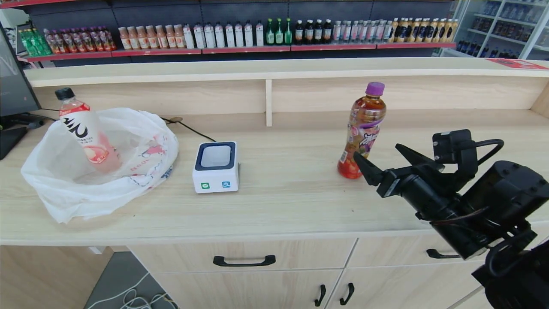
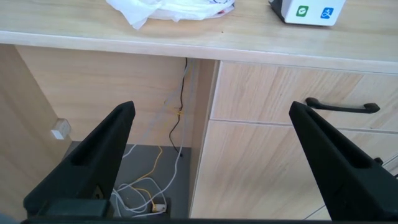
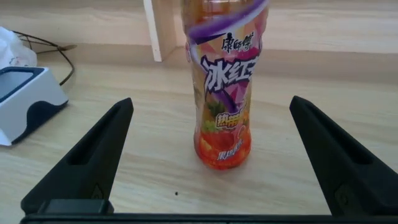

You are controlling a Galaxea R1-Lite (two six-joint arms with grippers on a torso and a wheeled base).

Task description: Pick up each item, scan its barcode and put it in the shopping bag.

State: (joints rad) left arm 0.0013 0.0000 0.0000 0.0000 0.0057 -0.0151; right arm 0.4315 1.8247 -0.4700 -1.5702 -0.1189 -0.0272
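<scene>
Light wood table (image 1: pixel 291 189) with drawers below is carrying the work, and a store shelf of bottled drinks (image 1: pixel 257 34) is running along the back wall.

Right gripper (image 1: pixel 377 152) (image 3: pixel 211 102) is hovering low over the right part of the table. Its jaws are standing wide apart and gripping nothing. They are pointing at the purple-capped bottle (image 1: pixel 363 128) (image 3: pixel 227 81), which is standing upright on the table just ahead of the tips, in line with the gap. In the right wrist view the bottle is sitting clear of both jaws.

Left gripper (image 2: pixel 211 109) is hanging in front of the table edge, facing the drawer fronts (image 2: pixel 292 155). Its jaws are also standing wide apart and holding nothing.

Moving outward, the white scanner box (image 1: pixel 215 167) (image 2: pixel 309 11) (image 3: pixel 25 99) is sitting near the table's middle, window up, well apart from the purple-capped bottle. Its cable (image 1: pixel 188 127) is trailing toward the rear.

Left of the scanner, just beside it, the white shopping bag (image 1: pixel 150 141) (image 2: pixel 168 9) is lying open on the table. A black-capped bottle (image 1: pixel 83 128) with pink drink is leaning tilted inside it, neck out over the rim.

Loose cables (image 2: pixel 143 186) are lying on the floor under the table's left end.
</scene>
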